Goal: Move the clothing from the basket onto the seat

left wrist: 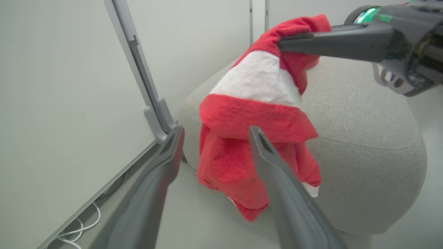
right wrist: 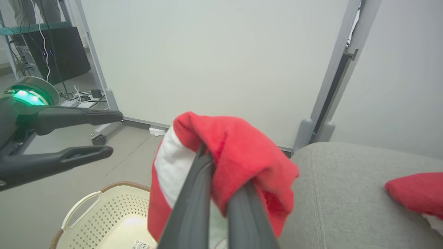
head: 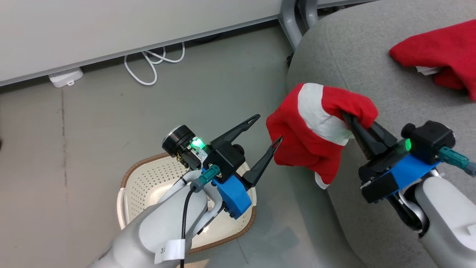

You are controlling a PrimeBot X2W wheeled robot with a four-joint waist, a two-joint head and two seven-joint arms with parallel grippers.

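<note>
At the centre of the head view, the right hand [head: 352, 125] is clenching a fold of the red and white striped garment [head: 316, 137], which is dangling at the seat's [head: 372, 67] left edge, mostly over the floor [head: 93, 130]. The left hand [head: 268, 128] is hanging released beside it, one fingertip almost touching the cloth. If dropped here, the garment would likely slide to the floor, or snag on that fingertip. The plain red garment [head: 438, 52] is lying on the seat at upper right, and the basket [head: 148, 178] is sitting at lower left.

Looking like a lab or office test bay: white partition [head: 130, 26] is standing on grey metal posts [head: 290, 22], loose cable [head: 148, 67] and adapter [head: 65, 77] lying at its foot, the seat [head: 372, 82] sitting just beside it. Past the partition's end, a dark box [right wrist: 65, 52] is sitting under a desk [right wrist: 31, 29].
</note>
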